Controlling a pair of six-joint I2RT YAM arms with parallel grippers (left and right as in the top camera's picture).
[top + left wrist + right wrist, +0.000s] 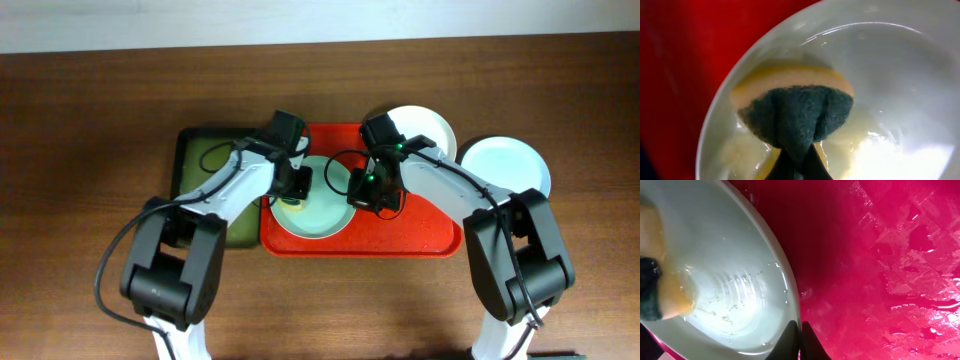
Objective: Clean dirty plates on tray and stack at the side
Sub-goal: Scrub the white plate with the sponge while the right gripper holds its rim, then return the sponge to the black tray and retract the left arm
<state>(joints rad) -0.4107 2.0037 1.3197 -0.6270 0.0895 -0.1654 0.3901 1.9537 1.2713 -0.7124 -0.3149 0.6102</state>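
A pale blue-green plate point(325, 215) lies on the left half of the red tray point(420, 235). My left gripper point(297, 185) is shut on a yellow sponge with a dark green pad point(795, 110) and presses it onto the plate's point(900, 75) wet inside. My right gripper point(365, 192) is shut on the plate's right rim point(792, 305), its fingers point(800, 332) pinching the edge over the tray point(880, 270). A white plate point(425, 128) sits at the tray's back right corner. Another pale plate point(505, 165) lies on the table to the right.
A dark green tray with a black rim point(205, 165) lies just left of the red tray, under my left arm. The wooden table point(90, 120) surrounds both trays. The red tray's floor is wet in the right wrist view.
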